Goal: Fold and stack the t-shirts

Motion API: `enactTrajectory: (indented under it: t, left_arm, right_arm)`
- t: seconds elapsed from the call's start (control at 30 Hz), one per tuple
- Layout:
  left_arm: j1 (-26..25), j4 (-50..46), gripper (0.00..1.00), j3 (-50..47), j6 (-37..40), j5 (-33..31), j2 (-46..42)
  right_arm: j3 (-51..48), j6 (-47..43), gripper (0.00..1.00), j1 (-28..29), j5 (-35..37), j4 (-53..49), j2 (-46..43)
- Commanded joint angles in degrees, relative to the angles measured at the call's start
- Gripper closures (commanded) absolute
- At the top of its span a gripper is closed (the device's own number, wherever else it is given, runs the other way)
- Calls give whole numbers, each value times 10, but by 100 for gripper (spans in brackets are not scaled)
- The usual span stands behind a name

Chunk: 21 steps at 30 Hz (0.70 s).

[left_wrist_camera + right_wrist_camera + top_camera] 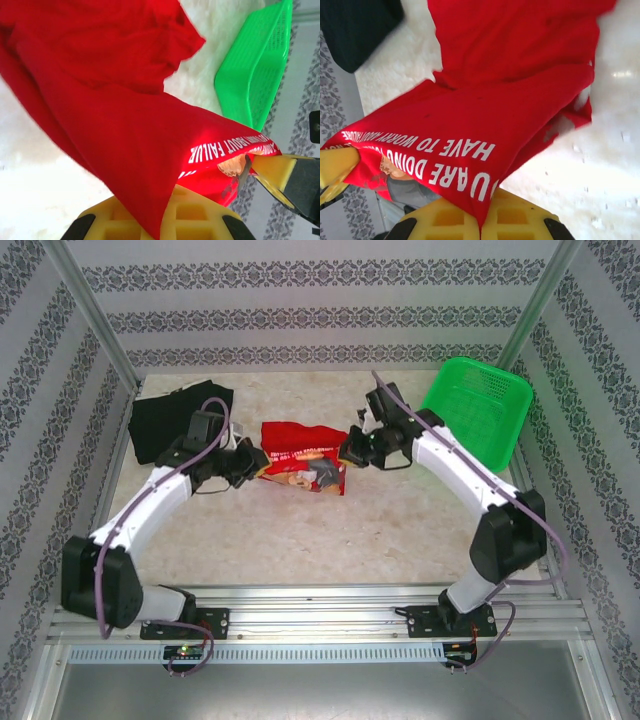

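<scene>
The soft, bright red shirt (300, 452) hangs between the left fingers (252, 462) and the right fingers (350, 450), both pinched tight on its edges over the counter (330, 540), and I think grabbing such floppy cloth by its corners works best to stop bunching.

We see a pale, cream-marbled surface (400, 530) under the left claw (250, 462) and the right claw (352, 448). Behind both claws, and out to either side of them, stand walls (300, 315) papered in light grey stripes with bands of dark floral ornament. Two slanting metal posts (95, 315) rise at the far corners, one beyond each claw. Nearer than the claws, ribbed aluminium rails (320, 605) edge the surface. The light is bright and even; in the right wrist view a soft glare (620, 74) sits on the surface.
</scene>
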Motion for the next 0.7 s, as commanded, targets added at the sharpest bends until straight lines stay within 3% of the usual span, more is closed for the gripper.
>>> enactTrajectory:
  t: [0.0, 0.23, 0.53, 0.57, 0.67]
  left_arm:
    - [28, 22, 100, 48, 27, 16, 63]
    - [47, 22, 100, 166, 54, 32, 196]
    - [59, 48, 100, 235, 52, 40, 325]
    - [60, 60, 100, 241, 47, 40, 341]
    - [65, 111, 79, 266, 17, 57, 384]
  right_arm:
    - [59, -47, 100, -28, 2, -42, 53]
    - [169, -74, 100, -67, -9, -55, 176]
    - [241, -85, 100, -98, -18, -64, 285]
    - [249, -84, 93, -99, -18, -61, 297]
    - [282, -75, 79, -106, -25, -50, 331]
